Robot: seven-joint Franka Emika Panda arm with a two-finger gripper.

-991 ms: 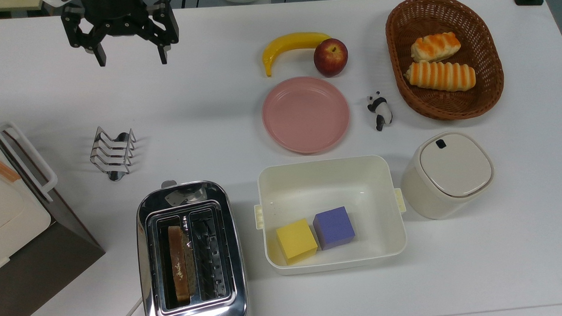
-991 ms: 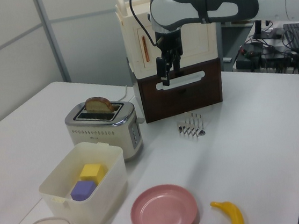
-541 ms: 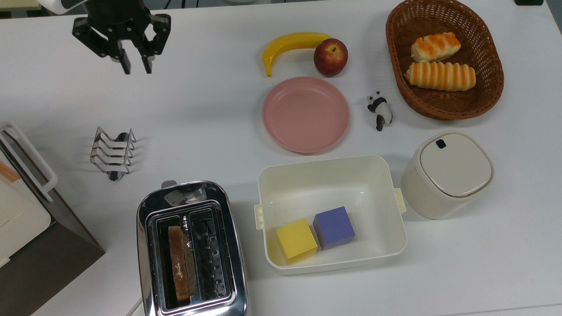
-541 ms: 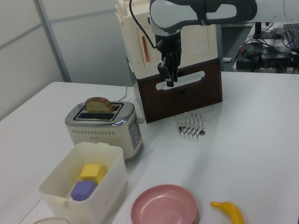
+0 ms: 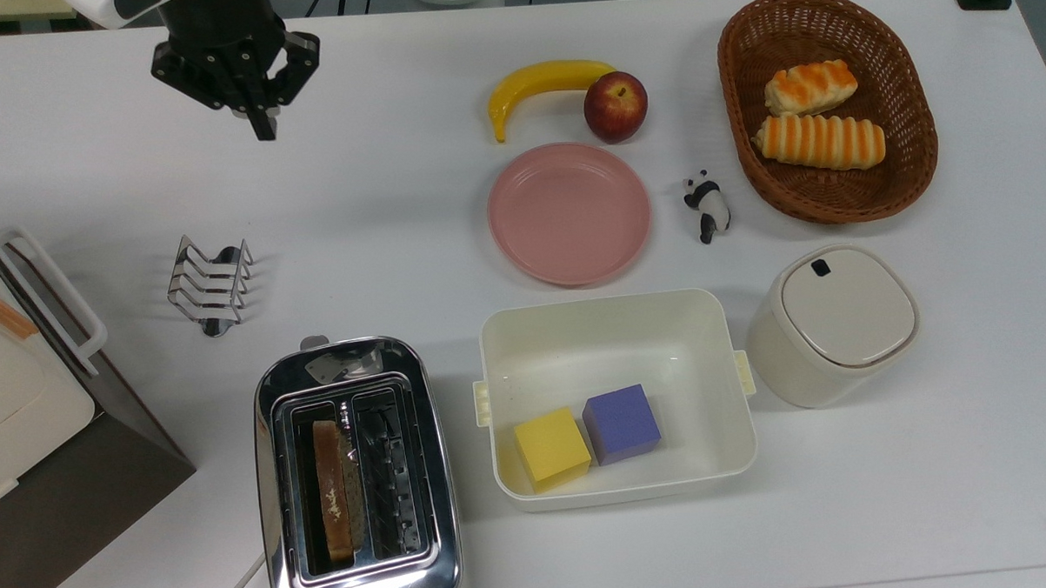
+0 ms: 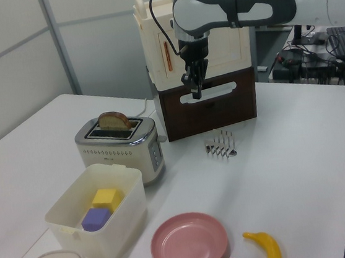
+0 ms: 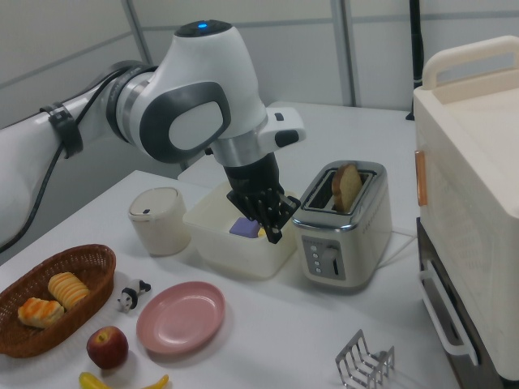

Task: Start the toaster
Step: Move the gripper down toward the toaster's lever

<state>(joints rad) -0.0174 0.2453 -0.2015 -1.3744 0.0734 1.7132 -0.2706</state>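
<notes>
Chrome two-slot toaster [image 5: 355,478] sits at the bottom of the top view, left of centre, with a slice of toast [image 5: 332,492] standing in the slot on the top view's left; other slot bare. Small lever tab [image 5: 313,342] pokes out at the toaster's upper end in the top view. In the right view the toaster's control face [image 7: 326,261] points toward the camera.

Gripper [image 5: 262,127] hangs over bare white table [image 5: 399,246] near the top view's upper left, well apart from the toaster, fingers pressed together with nothing between them. In the left view it shows in front of the cream-and-brown box appliance [image 6: 206,69].

Wire toast rack [image 5: 210,284] stands between gripper and toaster. White tub [image 5: 611,326], just beside the toaster on the top view's right, holds a yellow cube [image 5: 552,447] and a purple cube [image 5: 621,423], touching. Above it: pink plate [image 5: 569,213], banana [image 5: 542,83] and apple [image 5: 616,106]. Panda figure [image 5: 707,206], wicker basket [image 5: 744,147] with two bread rolls [image 5: 818,141], and lidded cream bin [image 5: 830,322] sit further toward the top view's right.
</notes>
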